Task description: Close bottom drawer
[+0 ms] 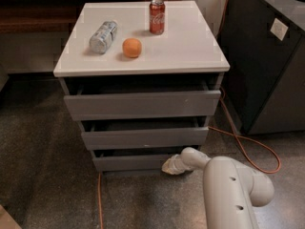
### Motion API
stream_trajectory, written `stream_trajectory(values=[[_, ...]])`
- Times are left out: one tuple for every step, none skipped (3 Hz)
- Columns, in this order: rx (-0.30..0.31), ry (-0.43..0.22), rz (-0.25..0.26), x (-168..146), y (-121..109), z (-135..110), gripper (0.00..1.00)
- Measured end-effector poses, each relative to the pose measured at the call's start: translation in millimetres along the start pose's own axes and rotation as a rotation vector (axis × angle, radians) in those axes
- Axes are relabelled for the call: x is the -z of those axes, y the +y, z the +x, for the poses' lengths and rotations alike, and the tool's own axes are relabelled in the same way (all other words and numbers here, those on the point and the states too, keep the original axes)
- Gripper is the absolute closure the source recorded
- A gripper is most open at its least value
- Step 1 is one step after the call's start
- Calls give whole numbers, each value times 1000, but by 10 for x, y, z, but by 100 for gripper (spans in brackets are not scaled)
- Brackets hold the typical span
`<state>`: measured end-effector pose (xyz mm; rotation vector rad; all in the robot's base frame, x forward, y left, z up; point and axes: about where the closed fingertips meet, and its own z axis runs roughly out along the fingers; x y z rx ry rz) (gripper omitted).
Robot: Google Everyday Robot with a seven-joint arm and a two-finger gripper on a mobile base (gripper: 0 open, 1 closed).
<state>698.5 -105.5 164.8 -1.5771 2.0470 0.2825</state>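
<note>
Gripper (pixel 172 166) sits low, at the front of the cabinet, right up against the bottom drawer (pixel 128 162) at its right end. Can't make out whether it's spread or pinched.

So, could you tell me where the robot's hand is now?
Low in the camera view, just right of centre, the hand is at the right end of the plain grey bottom drawer front.

The gripper (pixel 170 166) sits low near the floor at the right end of the bottom drawer (pixel 128 162), whose front stands slightly out, while a red can (pixel 157 16), an orange (pixel 132 47) and a lying bottle (pixel 103 36) rest on the white cabinet top (pixel 186 46)
</note>
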Motion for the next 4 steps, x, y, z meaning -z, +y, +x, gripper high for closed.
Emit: stream_trajectory(values=[[1, -29, -57, 307, 427, -74, 100], [1, -47, -155, 604, 1142, -88, 100], [3, -53, -198, 779, 1469, -88, 100], [3, -52, -210, 780, 1545, -86, 100]])
